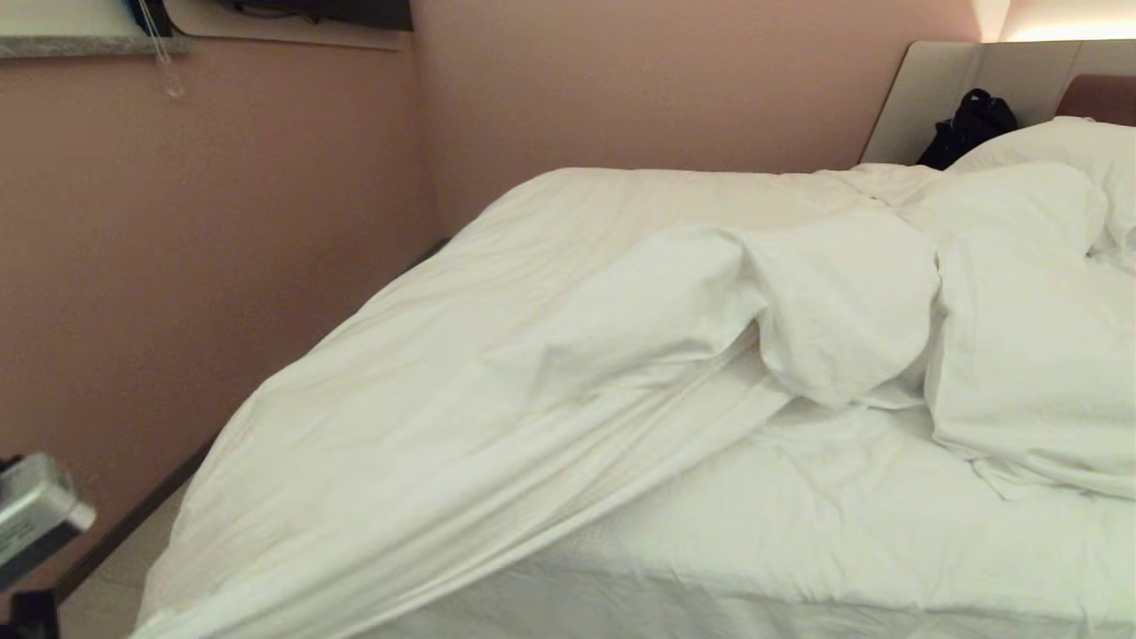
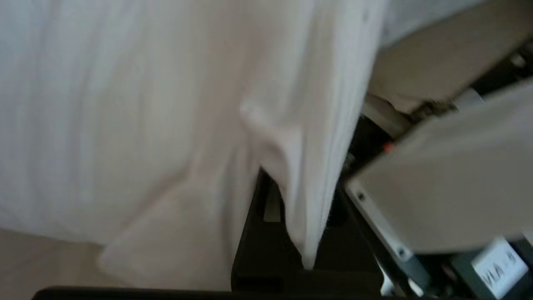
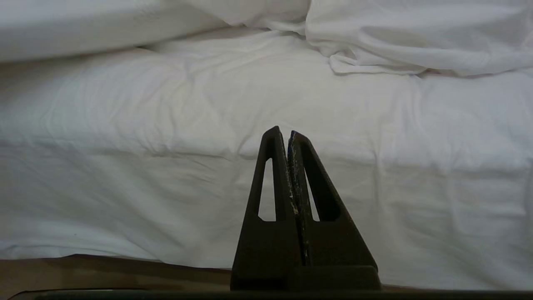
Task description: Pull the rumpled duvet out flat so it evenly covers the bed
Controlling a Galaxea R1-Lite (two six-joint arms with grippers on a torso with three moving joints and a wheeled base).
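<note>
Your duvet [image 1: 497,382] is only partly spread. It lies fairly smooth across the far side and down toward the foot corner at the head view's lower left, where its edge hangs over the side. Toward the headboard it is bunched: a puffy fold [image 1: 834,302] is turned back on itself in the middle, and another heap [image 1: 1029,355] sits at the right, below the pillows [image 1: 1065,151]. That leaves a stretch of the bed [image 1: 843,524] bare along the near side, where you can see only the fitted sheet.

Your left gripper [image 2: 291,233] has its jaws closed on a gathered fold of the duvet's edge; in the left wrist view the cloth runs up from between the black fingers [image 2: 258,233]. In the head view only a bit of that arm's grey housing [image 1: 35,515] shows at the lower left.

Your right gripper [image 3: 288,137] is parked facing the mattress side, jaws pressed together on nothing.

My read is that you are perhaps halfway. The turned-back folds have yet to be drawn flat, and the near side has yet to be covered.
</note>
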